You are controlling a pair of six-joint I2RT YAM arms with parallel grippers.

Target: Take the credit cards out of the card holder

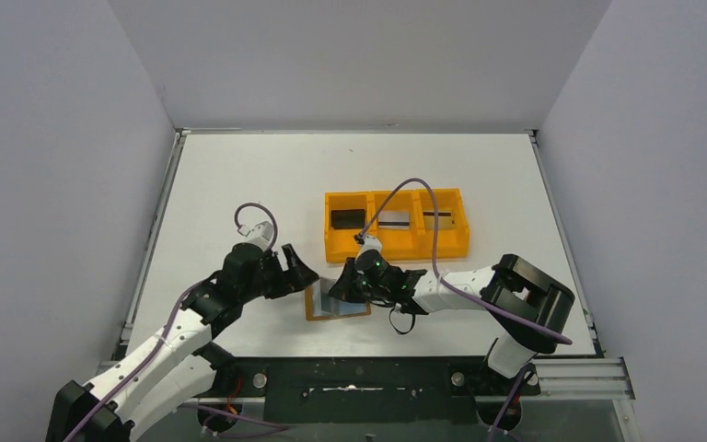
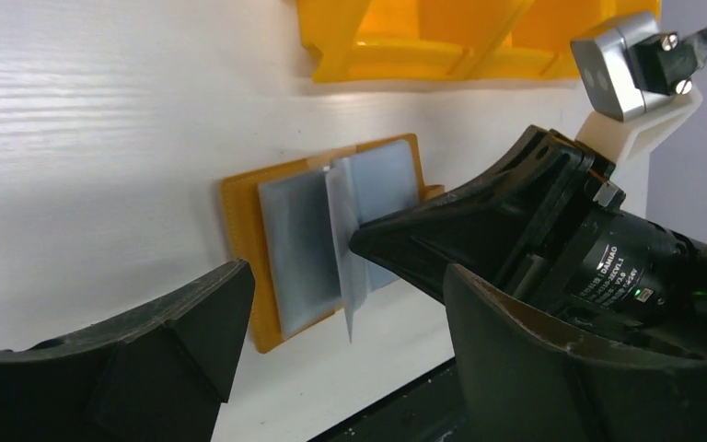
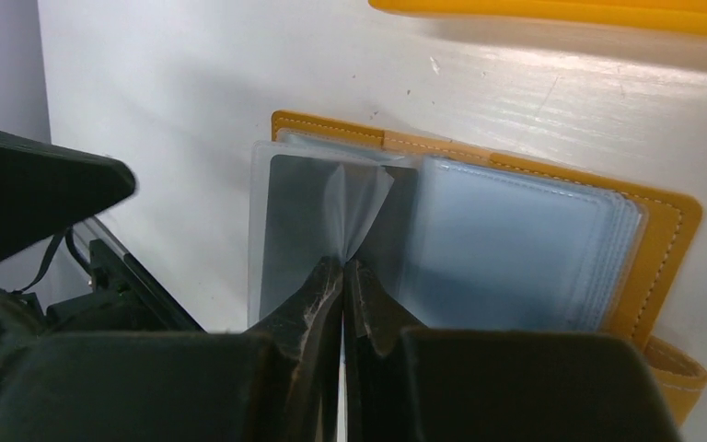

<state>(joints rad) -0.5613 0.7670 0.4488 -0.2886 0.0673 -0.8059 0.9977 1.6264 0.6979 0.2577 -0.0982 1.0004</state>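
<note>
The tan-orange card holder [image 1: 315, 304] [image 2: 239, 221] [image 3: 667, 230] lies open on the table near the front edge, its clear sleeves fanned out. A grey credit card [image 3: 299, 226] [image 2: 299, 244] sits in the left sleeve. My right gripper [image 3: 342, 267] [image 1: 345, 287] [image 2: 368, 241] is shut on one thin clear sleeve [image 3: 354, 207] [image 2: 348, 267] at the holder's middle and holds it standing up. My left gripper [image 1: 299, 273] [image 2: 345, 295] hovers open just left of the holder, nothing between its fingers. Three more cards [image 1: 347, 218] [image 1: 394, 219] [image 1: 443, 218] lie in the tray.
The bright orange three-compartment tray [image 1: 396, 247] [image 2: 442, 55] stands just behind the holder, close to the right arm's wrist. The table's front edge [image 1: 368, 350] runs right below the holder.
</note>
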